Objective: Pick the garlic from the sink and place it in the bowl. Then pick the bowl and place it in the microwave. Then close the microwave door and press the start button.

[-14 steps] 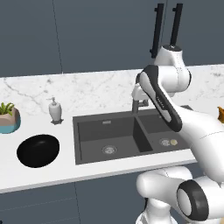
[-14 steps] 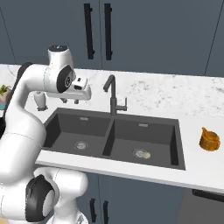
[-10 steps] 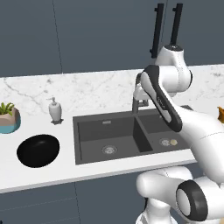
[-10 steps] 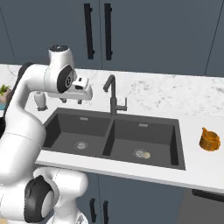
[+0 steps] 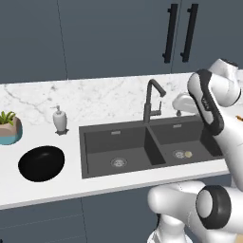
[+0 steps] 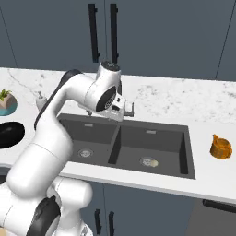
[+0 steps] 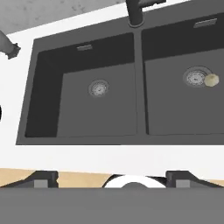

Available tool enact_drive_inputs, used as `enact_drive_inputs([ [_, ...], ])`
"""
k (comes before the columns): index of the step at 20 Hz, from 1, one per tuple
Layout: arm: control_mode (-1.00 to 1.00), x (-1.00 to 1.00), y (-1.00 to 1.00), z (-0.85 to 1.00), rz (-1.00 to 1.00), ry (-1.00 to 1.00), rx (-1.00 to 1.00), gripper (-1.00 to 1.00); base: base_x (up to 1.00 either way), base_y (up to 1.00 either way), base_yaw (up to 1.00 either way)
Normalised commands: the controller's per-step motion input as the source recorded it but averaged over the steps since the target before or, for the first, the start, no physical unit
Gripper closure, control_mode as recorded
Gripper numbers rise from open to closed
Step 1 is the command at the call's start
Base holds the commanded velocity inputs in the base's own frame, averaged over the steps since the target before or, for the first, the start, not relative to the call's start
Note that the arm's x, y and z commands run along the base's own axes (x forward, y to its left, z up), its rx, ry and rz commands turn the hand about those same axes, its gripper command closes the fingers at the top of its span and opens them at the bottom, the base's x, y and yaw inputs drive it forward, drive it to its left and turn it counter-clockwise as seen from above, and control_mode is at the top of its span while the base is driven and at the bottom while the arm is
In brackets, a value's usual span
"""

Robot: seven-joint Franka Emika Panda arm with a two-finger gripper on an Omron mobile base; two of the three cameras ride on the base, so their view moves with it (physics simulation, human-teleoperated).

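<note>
Above the sink [image 7: 87, 118], end effector [image 7: 111, 178] wide open, empty, touching nothing

Dark grey sink [image 5: 142, 147], glossy black bowl [image 5: 42, 163], cream-white garlic [image 5: 188, 154], white marble wall [image 5: 95, 102] — grey-veined, teal plant pot [image 5: 10, 135]

Matt dark grey sink [image 5: 137, 156] with shiny metal drains [image 7: 99, 88], white veined marble-look wall [image 5: 95, 102], glossy black bowl [image 5: 41, 163], smooth pale garlic [image 7: 211, 80].
</note>
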Motion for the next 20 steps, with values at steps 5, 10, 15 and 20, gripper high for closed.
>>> enact_drive_inputs([
  [5, -1.0, 0.02, -1.0, -0.56, -0.22, 0.22, 0.24, -1.0, 0.0, 0.0, 0.0],
  [10, -1.0, 0.27, -1.0, -0.68, -0.1, 0.23, 0.28, -1.0, 0.0, 0.0, 0.0],
  [15, -1.0, 0.75, -0.75, -0.97, -0.09, 0.15, 0.13, -1.0, 0.0, 0.0, 0.0],
  [20, -1.0, 0.87, -0.19, -1.0, -0.09, 0.09, 0.0, -1.0, 0.0, 0.0, 0.0],
])
